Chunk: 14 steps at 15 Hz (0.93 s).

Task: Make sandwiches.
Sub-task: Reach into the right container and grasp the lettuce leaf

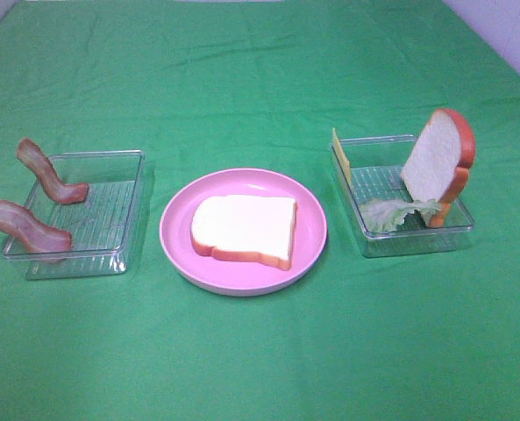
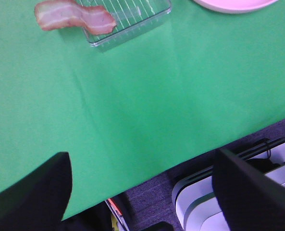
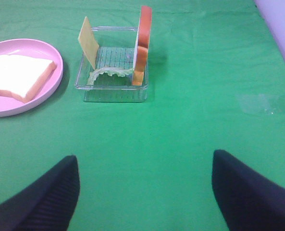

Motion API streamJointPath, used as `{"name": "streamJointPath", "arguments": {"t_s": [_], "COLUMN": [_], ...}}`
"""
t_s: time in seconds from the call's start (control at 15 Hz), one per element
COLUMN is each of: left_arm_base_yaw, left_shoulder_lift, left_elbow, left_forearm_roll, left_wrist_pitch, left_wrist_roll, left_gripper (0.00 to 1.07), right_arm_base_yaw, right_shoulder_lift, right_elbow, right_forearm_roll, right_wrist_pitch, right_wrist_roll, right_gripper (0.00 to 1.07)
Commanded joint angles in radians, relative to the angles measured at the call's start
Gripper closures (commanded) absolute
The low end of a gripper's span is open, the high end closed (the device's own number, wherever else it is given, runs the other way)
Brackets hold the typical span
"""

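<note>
While the left gripper (image 2: 142, 156) and right gripper (image 3: 145, 156) hang released, the pink plate (image 1: 176, 239) carries a flat bread slice (image 1: 244, 230), the left tray (image 1: 112, 224) two bacon strips (image 1: 51, 174), and the right tray (image 1: 375, 244) a cheese square (image 1: 340, 155), lettuce leaf (image 1: 389, 213) and upright bread slice (image 1: 437, 160).

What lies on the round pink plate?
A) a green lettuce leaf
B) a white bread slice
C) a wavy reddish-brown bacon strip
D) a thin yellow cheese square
B: one white bread slice with orange-brown crust lies flat on the round pink plate, with nothing else on it.
</note>
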Motion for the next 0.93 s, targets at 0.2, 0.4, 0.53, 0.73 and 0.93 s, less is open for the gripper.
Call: {"name": "streamJointPath", "arguments": {"t_s": [0.2,0.4,0.53,0.73,0.93], "left_arm_base_yaw": [-0.005,-0.005,-0.005,-0.001,0.0], "left_shoulder_lift": [-0.294,-0.551,-0.675,-0.779,-0.78], "left_elbow": [0.242,0.288,0.288,0.288,0.289], "left_forearm_roll": [0.0,-0.014,-0.014,-0.014,-0.022], "left_wrist_pitch": [0.07,0.07,0.07,0.07,0.045], "left_wrist_roll": [0.013,0.017,0.017,0.013,0.017], "left_gripper": [0.3,0.3,0.3,0.3,0.3], "right_arm_base_yaw": [-0.004,-0.004,-0.004,-0.004,-0.004], "right_shoulder_lift": [0.038,0.226,0.381,0.648,0.977], "right_elbow": [-0.006,-0.019,-0.03,-0.12,-0.279], "right_forearm_roll": [-0.007,-0.006,-0.003,0.033,0.192], "right_wrist_pitch": [-0.024,-0.11,-0.206,-0.253,-0.225], "right_wrist_roll": [0.036,0.133,0.133,0.133,0.132], "right_gripper": [0.35,0.35,0.35,0.35,0.35]}}
